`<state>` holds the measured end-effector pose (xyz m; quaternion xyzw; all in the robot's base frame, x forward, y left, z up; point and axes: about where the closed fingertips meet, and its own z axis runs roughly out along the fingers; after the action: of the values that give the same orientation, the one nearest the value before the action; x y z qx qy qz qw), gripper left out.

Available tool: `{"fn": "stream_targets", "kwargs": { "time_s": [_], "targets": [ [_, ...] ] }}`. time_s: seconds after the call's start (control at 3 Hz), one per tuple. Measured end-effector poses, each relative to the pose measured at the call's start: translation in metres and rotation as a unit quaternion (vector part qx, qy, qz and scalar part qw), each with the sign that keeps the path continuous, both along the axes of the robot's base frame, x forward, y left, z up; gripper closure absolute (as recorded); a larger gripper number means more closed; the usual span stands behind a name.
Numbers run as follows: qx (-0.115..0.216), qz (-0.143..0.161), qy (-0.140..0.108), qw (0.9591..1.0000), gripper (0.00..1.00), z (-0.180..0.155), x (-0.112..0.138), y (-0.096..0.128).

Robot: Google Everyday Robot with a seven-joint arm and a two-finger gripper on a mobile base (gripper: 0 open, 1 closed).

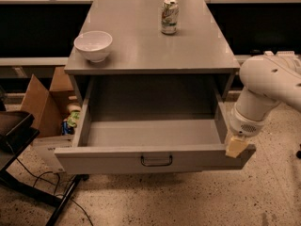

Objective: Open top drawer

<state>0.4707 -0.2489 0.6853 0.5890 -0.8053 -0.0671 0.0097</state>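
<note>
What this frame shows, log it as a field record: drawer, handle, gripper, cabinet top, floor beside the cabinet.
top drawer: pulled well out, grey interior in view
handle: dark wire pull at centre of the front panel, nothing on it
gripper: at the right end of the drawer front, away from the handle
cabinet top: white bowl front left, can upright near the back
floor, left of cabinet: open cardboard box

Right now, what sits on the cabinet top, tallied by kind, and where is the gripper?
White bowl: 1
Soda can: 1
Total: 2
The gripper is at the right front corner of the pulled-out top drawer.
</note>
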Motion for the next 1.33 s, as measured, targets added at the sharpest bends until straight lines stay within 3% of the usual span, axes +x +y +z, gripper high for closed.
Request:
{"fn": "stream_targets", "kwargs": {
  "time_s": [0.33,1.33],
  "targets": [
    [-0.005,0.000,0.003,1.0000,1.00,0.000,-0.008,-0.003],
    [-0.041,-0.047,0.038,0.9973,1.00,0.015,-0.072,-0.029]
  ]
}}
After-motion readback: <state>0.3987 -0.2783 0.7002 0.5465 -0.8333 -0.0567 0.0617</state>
